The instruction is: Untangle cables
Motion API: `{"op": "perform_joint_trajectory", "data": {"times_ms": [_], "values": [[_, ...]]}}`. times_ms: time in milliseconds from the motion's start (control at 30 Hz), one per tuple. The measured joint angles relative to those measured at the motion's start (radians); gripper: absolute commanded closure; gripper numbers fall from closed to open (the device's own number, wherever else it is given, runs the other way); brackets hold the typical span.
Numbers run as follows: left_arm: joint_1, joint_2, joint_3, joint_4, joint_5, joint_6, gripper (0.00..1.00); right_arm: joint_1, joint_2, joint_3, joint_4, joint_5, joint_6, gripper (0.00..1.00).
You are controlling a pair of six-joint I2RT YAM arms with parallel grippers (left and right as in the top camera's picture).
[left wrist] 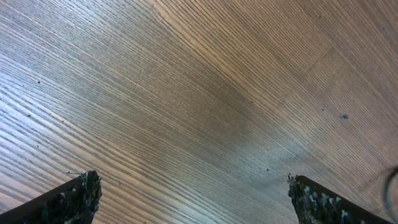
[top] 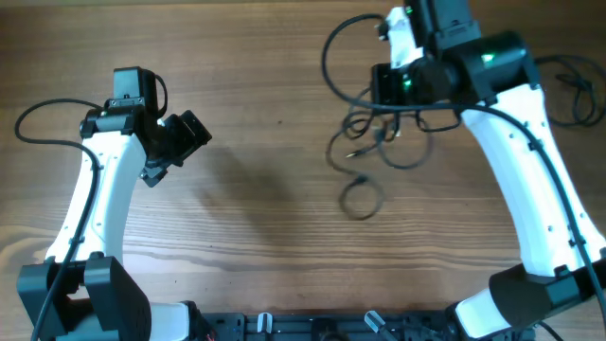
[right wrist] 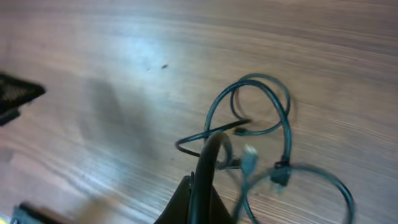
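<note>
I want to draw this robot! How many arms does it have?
2. The left arm is on the left side, away from the cables. The right arm is on the right side, reaching over the cables. None seem hidden.

cables [right wrist: 287, 130] blurred, partly hidden behind right hand [right wrist: 202, 186]

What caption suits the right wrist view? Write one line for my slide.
Right hand shut on a strand of the tangled dark cables, their loops spread over the wooden table.
</note>
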Motion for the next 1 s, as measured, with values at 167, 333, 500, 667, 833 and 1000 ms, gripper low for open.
{"op": "perform_joint_trajectory", "data": {"times_ms": [167, 333, 500, 667, 833, 1000], "values": [[0.000, 0.000, 0.000, 0.005, 0.002, 0.000, 0.00, 0.004, -0.002, 0.000, 0.013, -0.105, -0.051, 0.96], [0.000, 0.000, -0.003, 0.094, 0.145, -0.003, 0.23, 0.000, -0.002, 0.000, 0.013, -0.134, -0.089, 0.96], [-0.117, 0.010, -0.008, 0.269, 0.397, 0.053, 0.09, -0.024, -0.002, 0.000, 0.032, -0.138, -0.089, 0.96], [-0.357, 0.069, -0.011, 0.550, 0.561, 0.052, 0.09, -0.023, -0.002, 0.000, 0.032, -0.138, -0.089, 0.96], [-0.360, 0.100, -0.010, 0.564, 0.599, 0.179, 0.14, -0.023, -0.002, 0.000, 0.031, -0.138, -0.089, 0.96], [-0.352, 0.113, -0.010, 0.459, 0.635, 0.470, 0.32, -0.023, -0.002, 0.000, 0.020, -0.138, -0.089, 0.96]]}}
